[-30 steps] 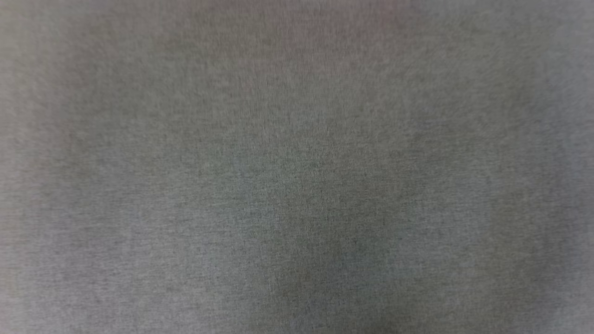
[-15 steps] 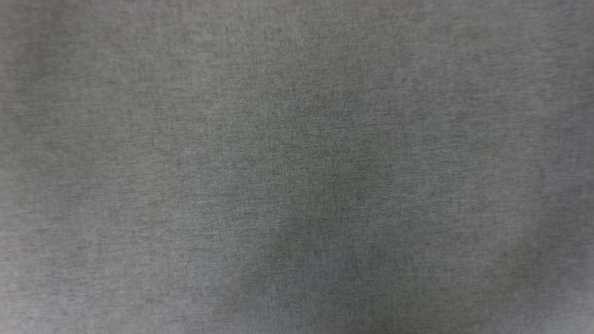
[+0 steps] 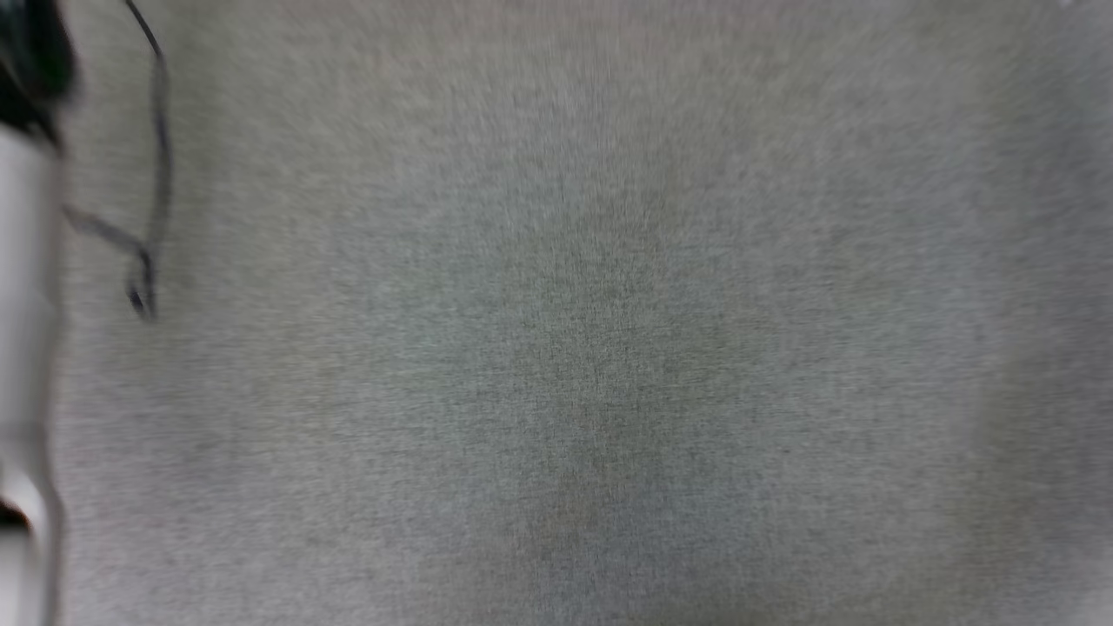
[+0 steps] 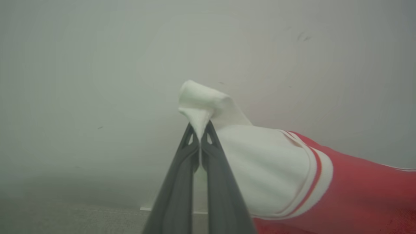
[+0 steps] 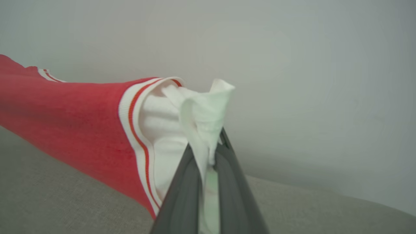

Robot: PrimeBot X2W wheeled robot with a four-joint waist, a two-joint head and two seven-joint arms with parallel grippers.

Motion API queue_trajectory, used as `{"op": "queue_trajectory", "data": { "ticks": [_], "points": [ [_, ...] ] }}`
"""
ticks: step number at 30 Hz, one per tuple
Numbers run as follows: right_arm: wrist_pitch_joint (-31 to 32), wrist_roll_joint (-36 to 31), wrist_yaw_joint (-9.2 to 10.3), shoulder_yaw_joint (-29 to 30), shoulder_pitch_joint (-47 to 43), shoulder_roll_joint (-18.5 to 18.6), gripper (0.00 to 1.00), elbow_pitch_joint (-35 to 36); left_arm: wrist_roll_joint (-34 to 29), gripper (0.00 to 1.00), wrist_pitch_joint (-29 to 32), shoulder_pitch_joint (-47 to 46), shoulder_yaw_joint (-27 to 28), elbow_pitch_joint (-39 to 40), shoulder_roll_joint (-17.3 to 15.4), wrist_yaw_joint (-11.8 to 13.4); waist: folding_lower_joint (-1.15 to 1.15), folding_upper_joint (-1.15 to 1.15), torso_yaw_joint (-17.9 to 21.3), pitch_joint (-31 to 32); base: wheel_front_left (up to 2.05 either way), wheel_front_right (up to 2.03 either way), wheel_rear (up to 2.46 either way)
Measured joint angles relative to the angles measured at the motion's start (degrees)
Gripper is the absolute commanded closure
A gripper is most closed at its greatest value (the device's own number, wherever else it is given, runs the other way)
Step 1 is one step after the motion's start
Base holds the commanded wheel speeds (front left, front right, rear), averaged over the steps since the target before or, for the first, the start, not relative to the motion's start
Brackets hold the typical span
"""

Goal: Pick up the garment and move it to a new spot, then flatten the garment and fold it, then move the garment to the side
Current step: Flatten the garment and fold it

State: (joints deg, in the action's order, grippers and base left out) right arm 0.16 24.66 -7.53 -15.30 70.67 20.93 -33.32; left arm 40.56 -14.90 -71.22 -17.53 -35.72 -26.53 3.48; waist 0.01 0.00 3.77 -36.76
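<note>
Motion blur smears my head view, so I can't resolve the weave of the grey woven cloth surface (image 3: 609, 348). The left edge cuts off a pale forearm (image 3: 22, 304). Above it sits a dark blurred part (image 3: 30, 61) I cannot identify, and a thin dark cable (image 3: 159, 148) runs off the top edge.

In the left wrist view, the red jersey T-shirt with white red-striped sleeves (image 4: 341, 195) runs off the right and bottom edges. Pinched white cloth hides the left gripper (image 4: 200, 136) pads. In the right wrist view the shirt leaves at the left edge, and bunched sleeve cloth covers the right gripper (image 5: 213, 152) tips.
</note>
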Motion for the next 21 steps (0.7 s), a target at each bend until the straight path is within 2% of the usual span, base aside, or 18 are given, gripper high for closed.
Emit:
{"op": "queue_trajectory", "data": {
  "ticks": [5,9,15,21],
  "points": [
    [-0.14,3.89,0.0,-2.69,-13.65,1.41,1.0,2.45,0.02,1.0,-0.01,17.03,3.97,3.77,2.1,-1.48,-0.01,0.0,-0.43,7.14,0.0,0.0,0.0],
    [0.35,6.06,0.0,-4.52,-24.27,2.21,1.0,5.65,-0.02,1.0,-0.01,30.57,6.56,7.59,3.22,-1.74,-0.01,0.0,-0.63,13.44,0.0,0.0,0.0],
    [0.82,9.26,0.0,-3.82,-40.36,3.47,1.0,10.96,-1.19,1.0,-0.09,48.3,7.62,14.49,5.24,-1.2,-0.02,0.0,-0.91,22.42,0.0,0.0,0.0],
    [2.53,10.13,0.0,-1.26,-56.29,3.93,1.0,17.82,-1.21,1.0,0.62,62.27,6.41,19.84,5.37,0.25,-0.03,0.0,-1.51,29.55,0.0,0.0,0.0]
  ]
}}
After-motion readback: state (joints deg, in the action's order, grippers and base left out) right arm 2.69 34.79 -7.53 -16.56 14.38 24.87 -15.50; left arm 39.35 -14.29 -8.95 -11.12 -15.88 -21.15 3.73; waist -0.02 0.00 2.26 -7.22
